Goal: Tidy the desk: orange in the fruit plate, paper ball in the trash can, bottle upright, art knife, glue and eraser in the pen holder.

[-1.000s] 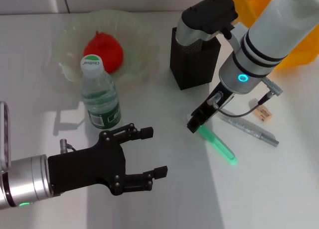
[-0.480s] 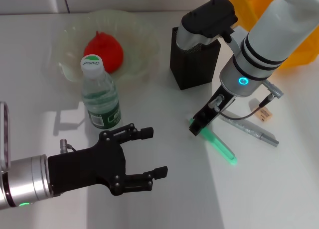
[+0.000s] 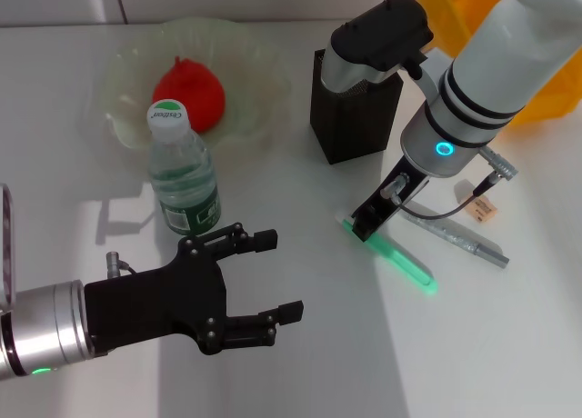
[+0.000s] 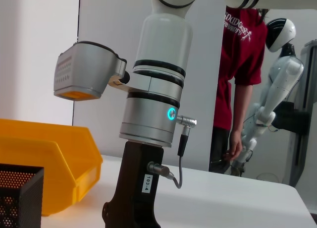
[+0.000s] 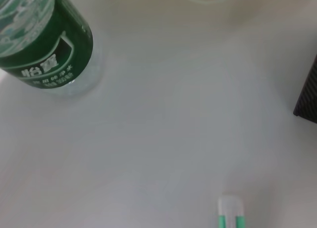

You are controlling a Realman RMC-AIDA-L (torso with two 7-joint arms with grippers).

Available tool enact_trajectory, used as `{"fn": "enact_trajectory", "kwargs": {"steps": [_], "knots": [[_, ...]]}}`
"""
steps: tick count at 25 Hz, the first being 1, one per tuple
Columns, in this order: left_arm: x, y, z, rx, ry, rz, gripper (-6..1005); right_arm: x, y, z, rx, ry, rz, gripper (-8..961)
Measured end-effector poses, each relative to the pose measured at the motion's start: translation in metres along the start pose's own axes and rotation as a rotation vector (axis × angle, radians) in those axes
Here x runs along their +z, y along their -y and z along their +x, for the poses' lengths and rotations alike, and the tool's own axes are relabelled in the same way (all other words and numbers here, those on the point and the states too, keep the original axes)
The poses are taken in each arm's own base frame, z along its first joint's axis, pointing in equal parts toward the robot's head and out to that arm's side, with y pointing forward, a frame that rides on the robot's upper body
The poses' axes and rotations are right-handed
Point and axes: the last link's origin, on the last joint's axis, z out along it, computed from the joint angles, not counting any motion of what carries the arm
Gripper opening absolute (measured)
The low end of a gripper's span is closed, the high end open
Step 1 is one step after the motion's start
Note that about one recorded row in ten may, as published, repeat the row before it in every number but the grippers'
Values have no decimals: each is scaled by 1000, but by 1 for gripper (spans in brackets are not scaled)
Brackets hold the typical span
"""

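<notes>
My right gripper (image 3: 366, 225) hangs over the green stick (image 3: 398, 260) mid-worktop, ready to grasp it for the pen holder (image 3: 353, 118); I cannot tell its spread. My left gripper (image 3: 275, 277) waits with fingers wide, empty, near the bottle (image 3: 183, 179).

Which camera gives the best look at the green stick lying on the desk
The head view: the green stick lies flat there, seen almost whole, with the right gripper over its upper end. The right wrist view catches only one tip at the picture's edge. The left wrist view does not show it.
</notes>
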Motion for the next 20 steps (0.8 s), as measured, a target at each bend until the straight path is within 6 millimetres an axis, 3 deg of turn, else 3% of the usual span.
{"fn": "enact_trajectory", "kwargs": {"steps": [14, 20], "knots": [[0, 0, 0, 2, 1, -2, 846, -4, 0, -2, 5, 13, -1, 123], [1, -1, 0, 1, 0, -4, 846, -3, -2, -2, 10, 12, -1, 208]]}}
